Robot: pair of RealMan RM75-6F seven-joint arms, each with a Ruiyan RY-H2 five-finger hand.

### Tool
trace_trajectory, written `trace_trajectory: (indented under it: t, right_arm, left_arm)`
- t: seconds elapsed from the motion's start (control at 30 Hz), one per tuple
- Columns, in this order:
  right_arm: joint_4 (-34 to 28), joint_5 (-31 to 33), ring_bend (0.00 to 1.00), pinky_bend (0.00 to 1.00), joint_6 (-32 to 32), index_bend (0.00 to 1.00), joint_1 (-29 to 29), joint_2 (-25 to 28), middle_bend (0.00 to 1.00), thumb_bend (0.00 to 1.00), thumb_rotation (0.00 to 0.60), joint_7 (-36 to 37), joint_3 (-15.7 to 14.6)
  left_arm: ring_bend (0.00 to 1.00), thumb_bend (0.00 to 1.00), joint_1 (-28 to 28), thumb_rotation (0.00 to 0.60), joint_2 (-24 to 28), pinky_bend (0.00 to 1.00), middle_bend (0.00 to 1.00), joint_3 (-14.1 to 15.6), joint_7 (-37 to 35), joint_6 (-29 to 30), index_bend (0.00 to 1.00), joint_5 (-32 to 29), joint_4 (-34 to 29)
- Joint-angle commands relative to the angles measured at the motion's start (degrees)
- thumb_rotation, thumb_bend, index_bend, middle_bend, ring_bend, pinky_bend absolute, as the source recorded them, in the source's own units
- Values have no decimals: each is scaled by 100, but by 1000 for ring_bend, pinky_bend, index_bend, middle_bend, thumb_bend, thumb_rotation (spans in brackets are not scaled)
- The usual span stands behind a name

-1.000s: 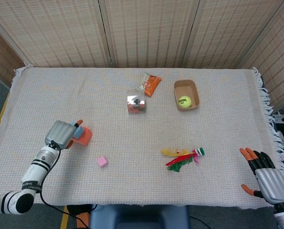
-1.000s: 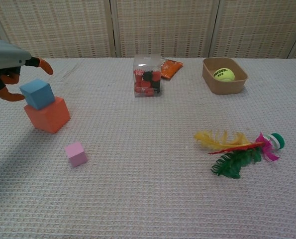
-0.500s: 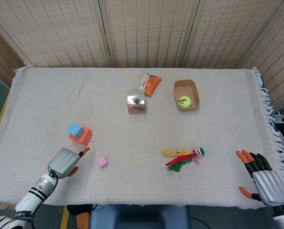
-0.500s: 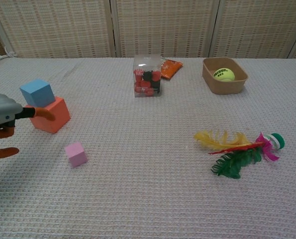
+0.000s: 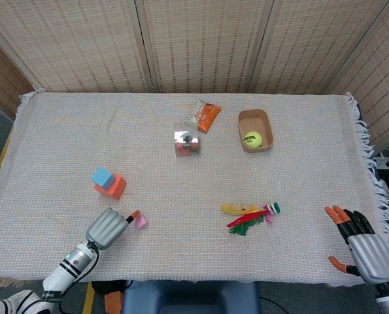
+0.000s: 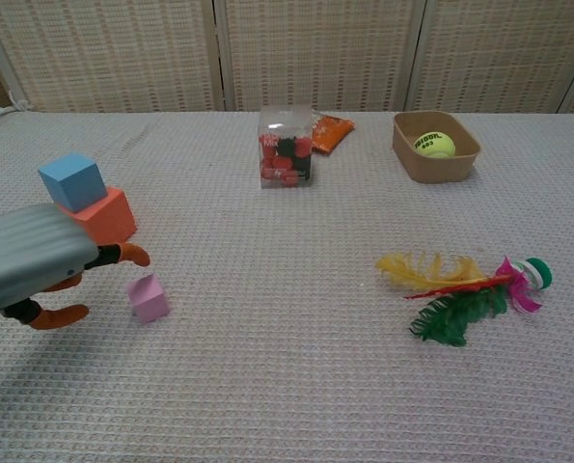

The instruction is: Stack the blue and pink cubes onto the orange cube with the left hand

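Left hand (image 5: 107, 227), fingers spread and holding nothing, poised just left of the pink cube (image 5: 140, 222); in the chest view its fingertips (image 6: 132, 255) reach over and beside the cube (image 6: 148, 297), and contact cannot be judged. The pink cube lies on the cloth (image 5: 181, 190), near the front edge. Behind it and to the left, the blue cube (image 5: 102, 176) sits atop the orange cube (image 5: 113, 187), offset toward its far left corner. Right hand (image 5: 364, 245), fingers spread and empty, at the front right corner of the cloth, well apart from the cubes. Mid-table: a clear box (image 5: 186, 142) of red and dark pieces, with an orange packet (image 5: 207, 116) behind it. To the right, a brown tray (image 5: 254, 122) holding a tennis ball (image 5: 252, 139). Nearer the front, a feathered shuttlecock (image 5: 250, 216) lying on its side.
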Motion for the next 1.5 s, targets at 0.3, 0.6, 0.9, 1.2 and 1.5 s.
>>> trace_trajectory:
  t: [0.3, 0.6, 0.9, 1.2, 1.5]
  right_arm:
    - [-2, -3, 0, 0, 9, 0, -9, 21, 0, 91, 600, 28, -5]
    - [-10, 21, 0, 0, 41, 0, -26, 34, 0, 91, 600, 37, 11]
    - [-7, 69, 0, 0, 34, 0, -25, 40, 0, 91, 600, 48, 34]
    - [-19, 85, 0, 0, 41, 0, -33, 37, 0, 91, 600, 29, 43]
    - [-16, 82, 0, 0, 13, 0, -26, 30, 0, 91, 600, 9, 37]
  left_arm:
    - [1000, 337, -16, 600, -204, 1000, 1000, -138, -149, -21, 230, 407, 290]
    - [1000, 336, -85, 600, -419, 1000, 1000, -223, -162, -144, 263, 644, 725]
    - [1000, 337, -138, 600, -495, 1000, 1000, -320, -241, -275, 318, 687, 866]
    - [1000, 338, -167, 600, -591, 1000, 1000, -284, -572, -243, 399, 898, 1083]
    - [1000, 334, -148, 600, -648, 1000, 1000, -295, -1569, 13, 544, 1053, 1271]
